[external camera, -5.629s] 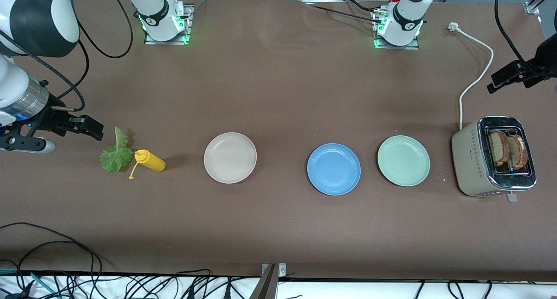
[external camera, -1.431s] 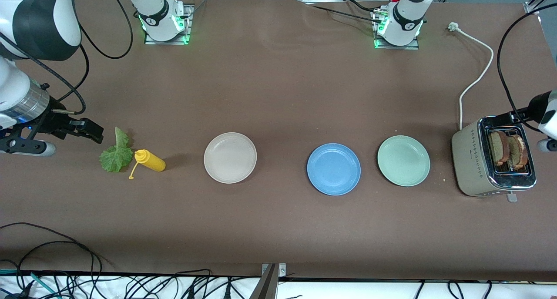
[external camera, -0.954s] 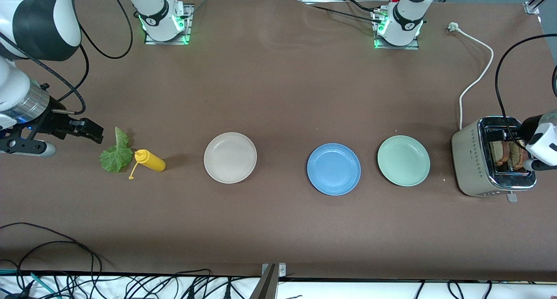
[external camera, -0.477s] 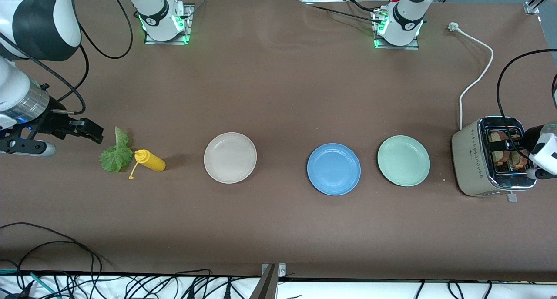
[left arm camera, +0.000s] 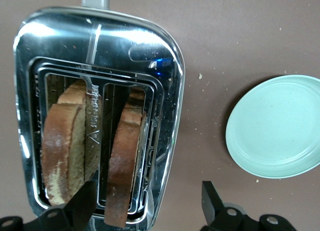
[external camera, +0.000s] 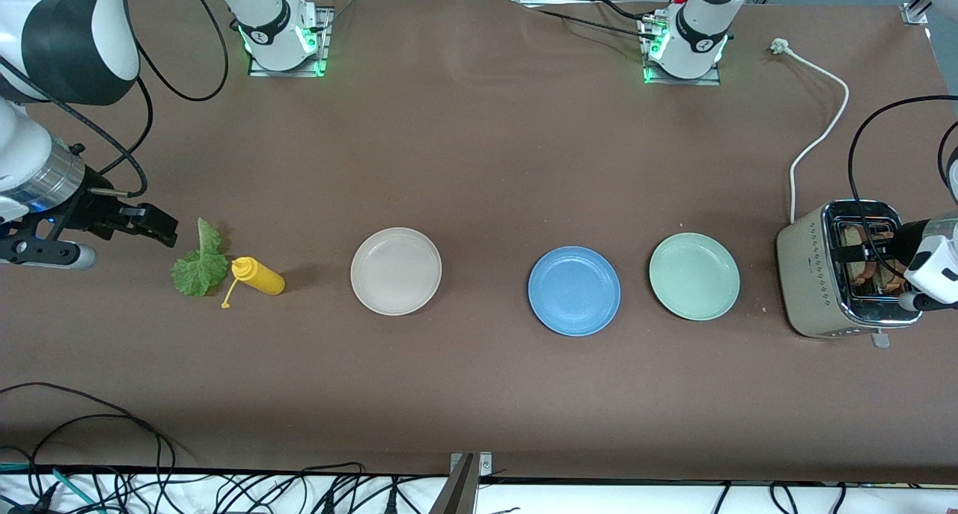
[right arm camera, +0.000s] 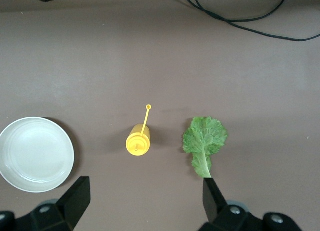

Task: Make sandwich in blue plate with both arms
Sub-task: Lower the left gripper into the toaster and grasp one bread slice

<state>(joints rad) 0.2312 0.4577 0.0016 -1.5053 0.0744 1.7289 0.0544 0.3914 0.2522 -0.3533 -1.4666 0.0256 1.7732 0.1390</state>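
The brown table (external camera: 479, 162) stretched flat under me, a white cord (external camera: 817, 136) trailing near the toaster (external camera: 812, 282) and black cables hanging off the edge nearest the front camera. The blue plate (external camera: 574, 290) sat bare between the off-white plate (external camera: 396, 271) and the mint-green plate (external camera: 694, 276).

My left gripper (left arm camera: 145, 211) hung over the toaster, fingers spread wide astride one slot. Two bread slices (left arm camera: 125, 161) stood on edge in the slots, crusts up, long sides running along the slots.

My right gripper (right arm camera: 145, 203) waited, fingers apart, above the table near the lettuce leaf (right arm camera: 204, 141), which lay flat, stem toward me, beside the yellow bottle (right arm camera: 138, 141).
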